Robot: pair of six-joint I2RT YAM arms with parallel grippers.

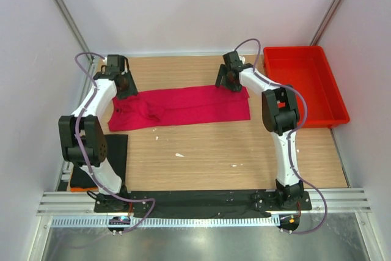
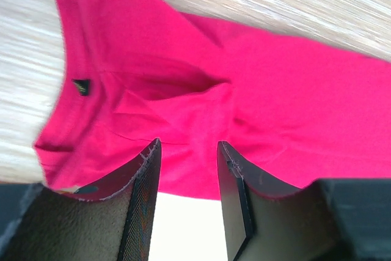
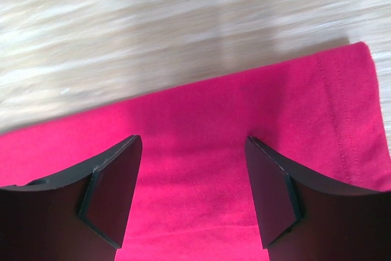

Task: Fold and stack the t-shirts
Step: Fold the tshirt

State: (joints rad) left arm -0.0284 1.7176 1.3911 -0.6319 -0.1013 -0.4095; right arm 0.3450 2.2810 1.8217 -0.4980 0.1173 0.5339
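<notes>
While the crimson-pink t-shirt (image 1: 180, 107) lies in a long band across the far half of the tabletop (image 1: 214, 151), the left gripper (image 2: 188, 151) hangs spread over its collar end toward the far left corner. The right gripper (image 3: 192, 145), jaws likewise apart, hangs over its hem end. A black t-shirt (image 1: 117, 151) lies at the near left edge.

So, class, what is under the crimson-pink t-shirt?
The crimson-pink t-shirt lies flat on the wooden table, which shows around it. Anything between cloth and table is covered and cannot be seen.
</notes>
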